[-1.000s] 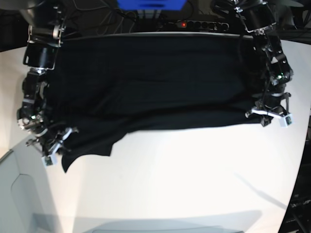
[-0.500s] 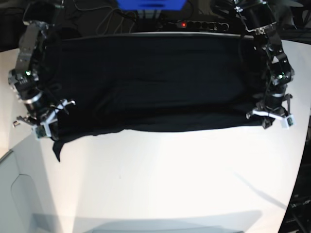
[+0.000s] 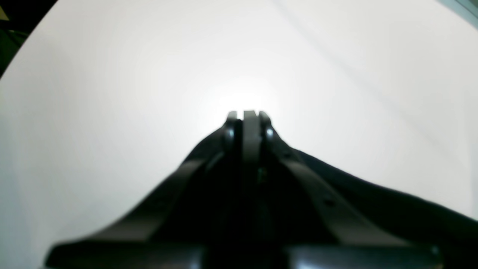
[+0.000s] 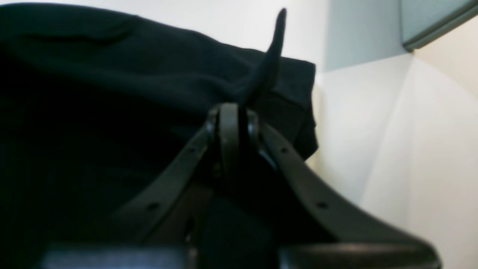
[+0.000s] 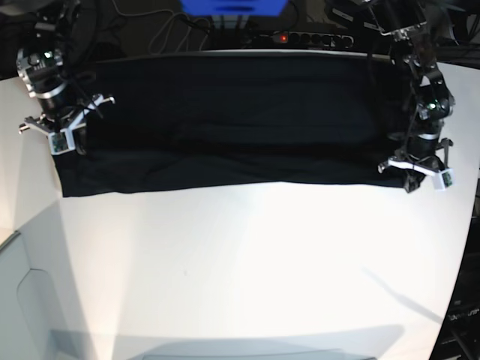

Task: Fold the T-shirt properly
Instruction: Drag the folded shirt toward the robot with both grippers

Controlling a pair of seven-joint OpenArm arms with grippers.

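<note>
The black T-shirt (image 5: 225,120) lies spread flat across the back of the white table (image 5: 247,270), its front edge nearly straight. My right gripper (image 5: 58,140), on the base view's left, is shut on the shirt's left end. In the right wrist view (image 4: 233,108) a pinch of cloth (image 4: 274,45) sticks up past the fingertips. My left gripper (image 5: 418,175), on the base view's right, is shut at the shirt's right front corner. In the left wrist view (image 3: 248,114) the jaws are together, with black cloth (image 3: 373,201) trailing to the right. No tag or neck print shows.
A power strip (image 5: 300,37) with a red light, cables and a blue object (image 5: 232,6) sit behind the table's back edge. A grey panel (image 5: 22,300) stands at the front left. The table's right edge curves close to my left arm.
My right gripper has moved from the front left toward the back, carrying the shirt's left end with it. The drooping corner is gone and the front edge is straight. The left gripper barely moved.
</note>
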